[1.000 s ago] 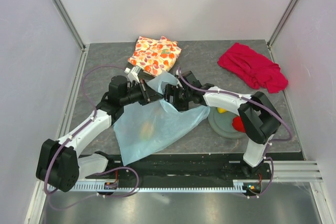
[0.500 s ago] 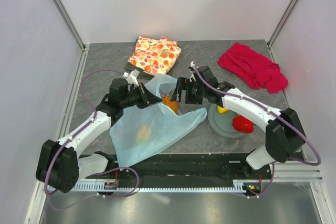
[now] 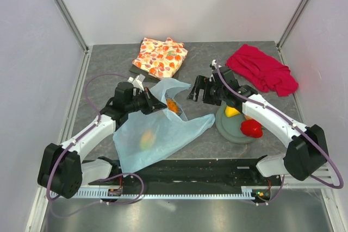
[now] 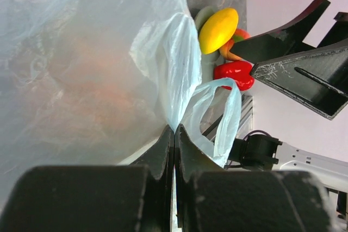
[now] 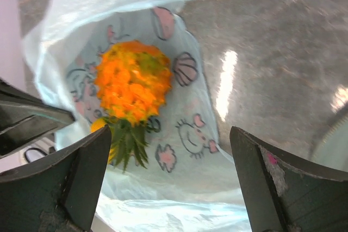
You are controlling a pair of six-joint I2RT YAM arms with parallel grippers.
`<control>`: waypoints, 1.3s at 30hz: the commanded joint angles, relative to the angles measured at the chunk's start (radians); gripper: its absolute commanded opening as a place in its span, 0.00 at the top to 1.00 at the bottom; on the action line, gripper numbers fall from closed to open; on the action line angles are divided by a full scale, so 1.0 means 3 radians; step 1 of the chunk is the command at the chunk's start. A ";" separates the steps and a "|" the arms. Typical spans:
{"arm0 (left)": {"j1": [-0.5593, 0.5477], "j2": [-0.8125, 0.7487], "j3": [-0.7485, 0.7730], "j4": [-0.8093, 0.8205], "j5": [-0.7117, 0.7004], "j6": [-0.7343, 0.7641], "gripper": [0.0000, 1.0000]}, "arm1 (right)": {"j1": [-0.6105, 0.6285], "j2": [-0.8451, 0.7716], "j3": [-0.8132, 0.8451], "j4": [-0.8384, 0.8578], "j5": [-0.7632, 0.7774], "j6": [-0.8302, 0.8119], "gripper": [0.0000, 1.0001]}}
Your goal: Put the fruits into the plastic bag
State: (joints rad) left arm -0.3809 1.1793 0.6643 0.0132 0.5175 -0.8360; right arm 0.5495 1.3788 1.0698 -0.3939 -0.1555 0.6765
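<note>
My left gripper [image 3: 154, 103] is pinched shut on the bag's [image 3: 163, 131] far rim. My right gripper [image 3: 197, 92] hangs wide open and empty, just right of the bag's mouth. The pineapple [image 5: 132, 88] lies inside the bag. A mango [image 3: 232, 111] and the pepper [image 3: 251, 129] sit on the plate [image 3: 225, 129] at right.

1. The thin translucent light-blue plastic bag [image 3: 163, 131] is looking filmy and crinkled.
2. The glossy red pepper-like piece [image 3: 251, 128] is shining smoothly.
3. The small orange pineapple [image 5: 132, 82] is showing bumpy skin.
4. The mottled grey tabletop [image 5: 261, 36] is reflecting glare.
5. The crumpled red cloth [image 3: 262, 70] is looking matt.
</note>
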 commanded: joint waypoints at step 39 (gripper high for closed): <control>-0.0689 0.1979 0.2745 -0.0888 -0.1571 0.3073 0.01 | -0.0461 0.0215 0.0100 -0.1658 -0.0105 0.0940 0.02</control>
State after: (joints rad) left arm -0.5861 1.7199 1.3884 -0.2981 0.0772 -0.0071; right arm 0.4122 1.4269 1.1114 -0.9051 -0.1268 0.8921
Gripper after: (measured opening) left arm 0.991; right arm 0.980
